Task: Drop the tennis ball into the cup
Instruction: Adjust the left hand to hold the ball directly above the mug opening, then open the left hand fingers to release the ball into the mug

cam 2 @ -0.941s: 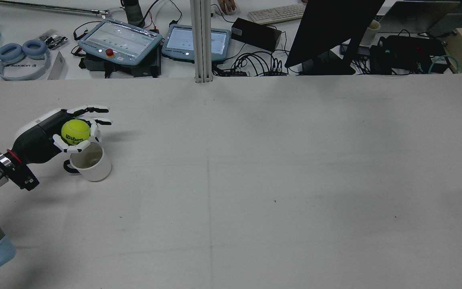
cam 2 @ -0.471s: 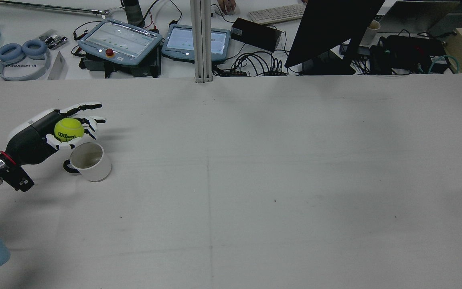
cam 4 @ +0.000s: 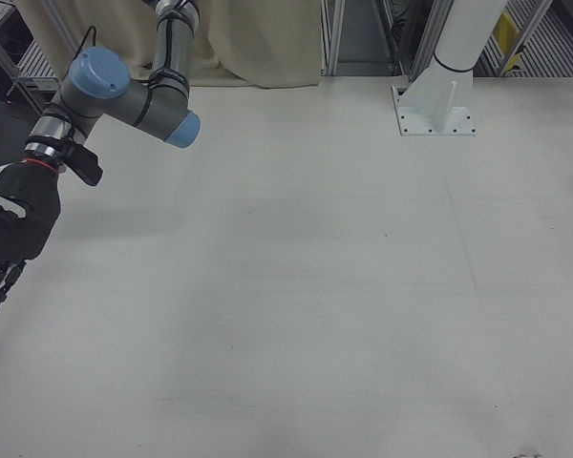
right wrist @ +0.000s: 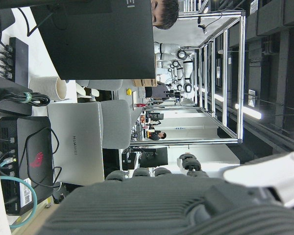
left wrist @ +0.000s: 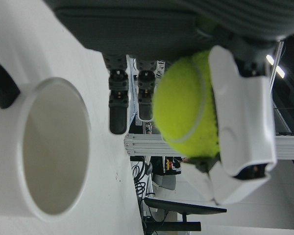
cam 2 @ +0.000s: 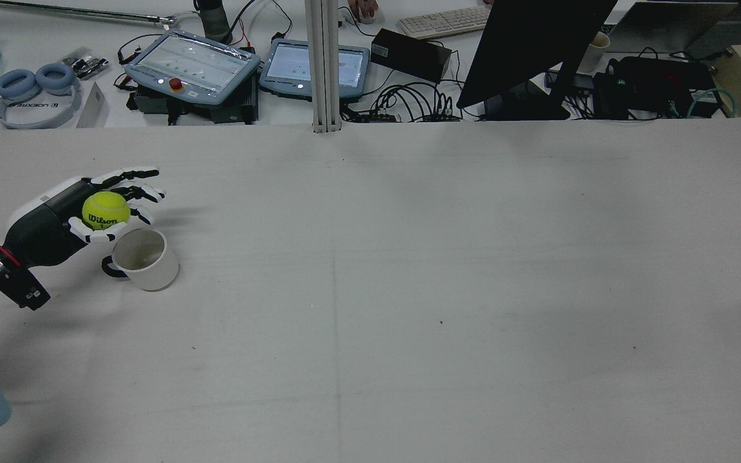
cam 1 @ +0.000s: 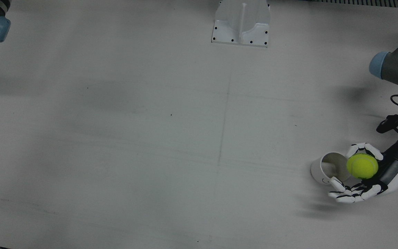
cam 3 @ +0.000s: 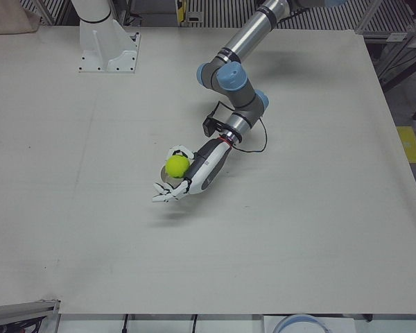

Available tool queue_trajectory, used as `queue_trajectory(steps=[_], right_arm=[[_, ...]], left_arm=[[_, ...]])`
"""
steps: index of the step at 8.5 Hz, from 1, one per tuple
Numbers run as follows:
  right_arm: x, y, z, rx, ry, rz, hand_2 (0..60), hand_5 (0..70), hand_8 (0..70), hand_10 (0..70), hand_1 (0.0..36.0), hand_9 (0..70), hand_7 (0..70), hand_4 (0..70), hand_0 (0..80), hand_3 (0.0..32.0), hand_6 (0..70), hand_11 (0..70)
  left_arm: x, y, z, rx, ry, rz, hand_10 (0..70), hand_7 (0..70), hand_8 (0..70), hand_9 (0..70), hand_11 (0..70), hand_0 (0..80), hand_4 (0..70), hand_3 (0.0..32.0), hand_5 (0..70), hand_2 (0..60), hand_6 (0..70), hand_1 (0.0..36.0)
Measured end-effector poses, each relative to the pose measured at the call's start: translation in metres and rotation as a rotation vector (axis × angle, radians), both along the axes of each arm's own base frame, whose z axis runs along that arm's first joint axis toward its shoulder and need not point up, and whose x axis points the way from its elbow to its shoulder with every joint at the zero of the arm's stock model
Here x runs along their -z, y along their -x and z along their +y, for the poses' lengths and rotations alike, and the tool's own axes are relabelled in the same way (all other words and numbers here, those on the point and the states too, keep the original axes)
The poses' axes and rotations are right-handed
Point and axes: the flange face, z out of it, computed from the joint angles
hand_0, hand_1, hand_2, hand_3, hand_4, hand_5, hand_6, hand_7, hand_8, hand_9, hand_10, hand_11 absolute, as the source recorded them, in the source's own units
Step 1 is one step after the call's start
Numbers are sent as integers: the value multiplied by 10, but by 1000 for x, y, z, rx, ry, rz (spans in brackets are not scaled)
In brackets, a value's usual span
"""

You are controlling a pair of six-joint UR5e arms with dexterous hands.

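Note:
The yellow tennis ball [cam 2: 105, 210] rests in my left hand [cam 2: 62, 222], with the thumb curled on it and the other fingers stretched out. The hand holds it just above the table, beside and behind the white cup [cam 2: 146, 262], left of the rim in the rear view. The cup stands upright and empty, its dark handle toward the arm. The front view shows the ball [cam 1: 362, 166] right of the cup [cam 1: 322, 170]. The left hand view shows the ball [left wrist: 186, 105] beside the cup's mouth [left wrist: 54, 147]. My right hand [cam 4: 8, 239] hangs at the right-front view's left edge, fingers straight, holding nothing.
A white mast base [cam 1: 240, 24] stands at the table's robot side, and a post [cam 2: 323, 64] rises at the far edge. Beyond that edge lie tablets [cam 2: 193, 64], a monitor [cam 2: 531, 45] and cables.
My left hand has drawn back to the left with the ball, from over the cup's rim to beside it. The cup has not moved.

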Motion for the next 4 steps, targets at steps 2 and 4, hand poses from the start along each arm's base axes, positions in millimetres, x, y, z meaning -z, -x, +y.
queue_trajectory(steps=[2, 4], right_arm=[[0, 0, 0, 0, 0, 0, 0, 0, 0, 0, 0, 0, 0, 0, 0, 0, 0, 0], [0, 0, 0, 0, 0, 0, 0, 0, 0, 0, 0, 0, 0, 0, 0, 0, 0, 0]], left_arm=[[0, 0, 1, -3, 2, 1, 286, 330, 249, 254, 450, 800, 199, 0, 236, 419, 507, 360], [0, 0, 1, -4, 4, 2, 292, 350, 234, 262, 462, 800, 203, 0, 231, 342, 407, 360]])
